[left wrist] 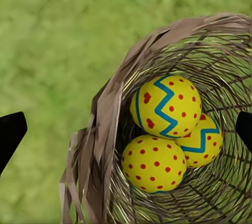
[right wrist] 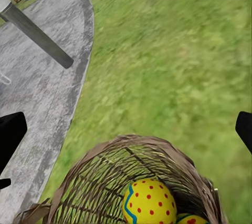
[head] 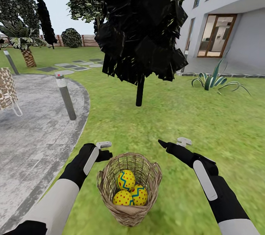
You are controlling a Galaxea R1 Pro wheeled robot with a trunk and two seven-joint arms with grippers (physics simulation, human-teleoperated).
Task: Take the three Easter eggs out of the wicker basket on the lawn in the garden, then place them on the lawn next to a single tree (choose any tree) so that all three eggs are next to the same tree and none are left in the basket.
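Brown open-weave wicker is what I see first from the head view: the wicker basket stands upright on the lawn, round, tapering toward its base, mouth up. Inside lie the three Easter eggs, glossy yellow with blue zigzags and red dots, touching one another; the top one has its long axis roughly upright. My left pincer hangs just beside the rim, my right pincer a little apart on the other side; both fingers sets look spread, empty. Beyond stands the tree, thin dark trunk, blackish angular foliage. A grey paved path with a metal bollard lies to my left.

From the left wrist view, the basket's frayed flat rim strips and thin crossing strands show clearly; the eggs nestle together at the bottom, black fingertips wide apart.

From the right wrist view, the woven rim curves below mottled grass, one egg peeking up, fingertips spread.
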